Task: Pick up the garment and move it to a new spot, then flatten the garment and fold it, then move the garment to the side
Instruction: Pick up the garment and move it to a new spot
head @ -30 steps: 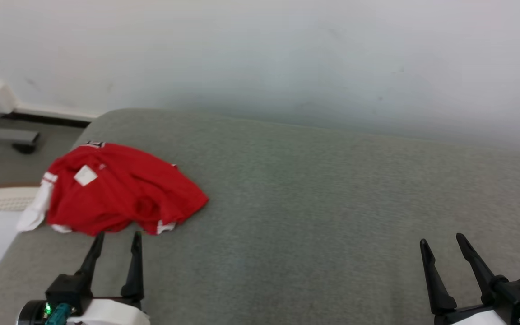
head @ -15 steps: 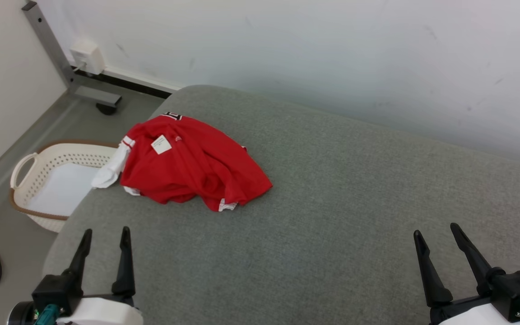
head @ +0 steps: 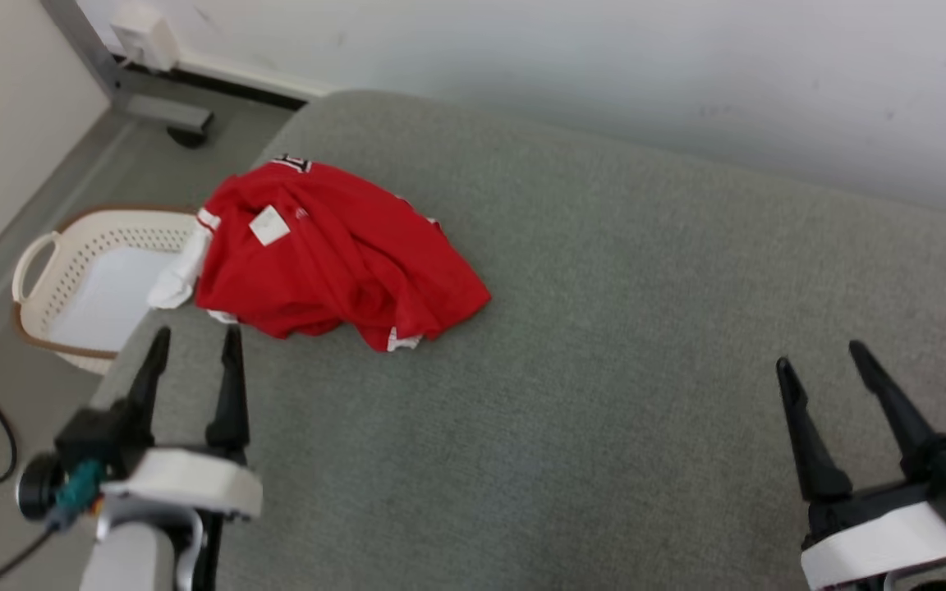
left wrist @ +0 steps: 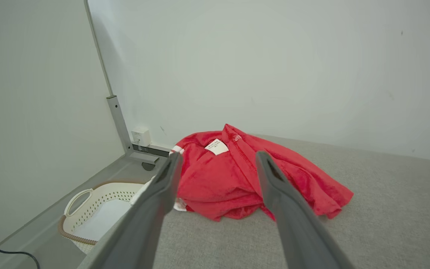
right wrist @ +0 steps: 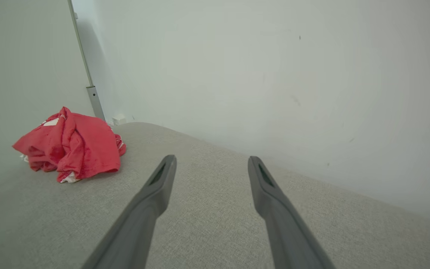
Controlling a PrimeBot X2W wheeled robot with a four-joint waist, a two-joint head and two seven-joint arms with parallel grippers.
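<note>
Left claw [head: 198,332]: spread, empty, just short of the red garment [head: 333,254] (crumpled, white label up). Right claw [head: 819,355]: spread, empty, well apart from it. Garment lies at the left edge of the grey surface [head: 604,328], beside a white basket [head: 91,238].

Red garment [head: 333,254], grey cushion [head: 604,328], white basket [head: 54,263]

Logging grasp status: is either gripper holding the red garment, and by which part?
Nothing is held: left gripper and right gripper are open, and the red garment lies free.
</note>
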